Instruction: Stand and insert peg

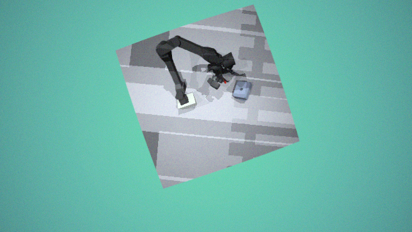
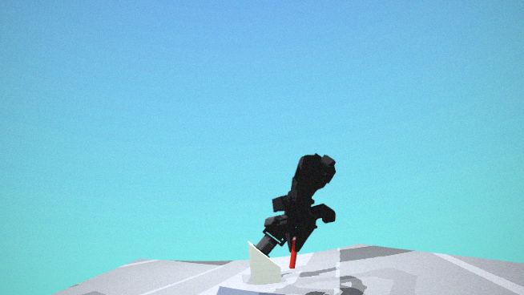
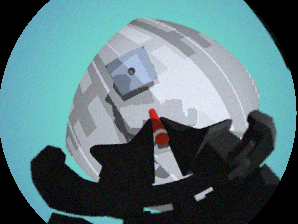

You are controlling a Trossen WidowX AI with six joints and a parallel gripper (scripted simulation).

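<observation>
Peg [image 1: 225, 81] [image 2: 293, 258] [image 3: 157, 125] in red is hanging from my hand [image 1: 224, 79] [image 2: 294, 245] [image 3: 154, 120], my fingers clamping it near its white-banded end, just left of the blue sloped panel [image 1: 237, 94] [image 2: 240, 291] [image 3: 142, 80] at the upper right of centre in the top view. In the exterior frame, right of centre and low, the peg's long axis is running steeply downward, its plain end leaning slightly left, toward the side where the panel's edge is showing at the bottom. From my wrist, the banded end is facing me at centre, while the plain end is pointing up the frame and a little left, toward the panel and its dark hole [image 1: 241, 89] [image 3: 131, 71]. I am apparently working on the insertion, though these views are not showing whether the standing and release on the desk [image 1: 189, 151] [image 2: 192, 276] [image 3: 200, 95] is behind me. The coming move is likely asking me to carry rightward in the top view and bring peg and hole onto one line before pushing; a mismatched lean is risking a jam at the rim.
</observation>
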